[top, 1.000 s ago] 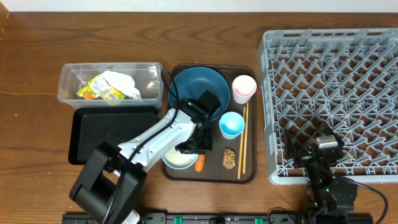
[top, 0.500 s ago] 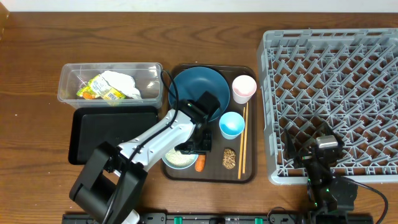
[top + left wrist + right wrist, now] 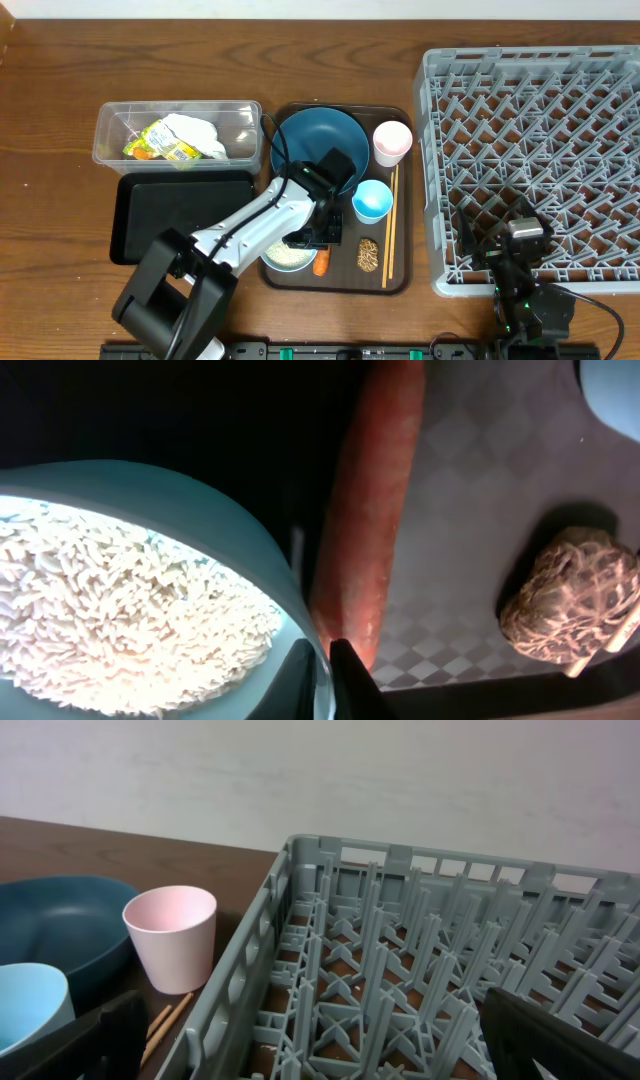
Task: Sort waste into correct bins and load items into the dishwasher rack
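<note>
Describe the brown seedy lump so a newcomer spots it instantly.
Find the brown serving tray left of the big grey rack. Along its robot-side edge, the brown seedy lump sits just below the light-blue cup, between the orange carrot and the wooden chopsticks. It is the only rough, speckled tan clump there.

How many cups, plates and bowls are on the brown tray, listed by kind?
Cups: 2, the pink cup and the light-blue cup
Plates: 1, the dark-blue plate
Bowls: 1, the light-blue bowl
Total: 4
</note>
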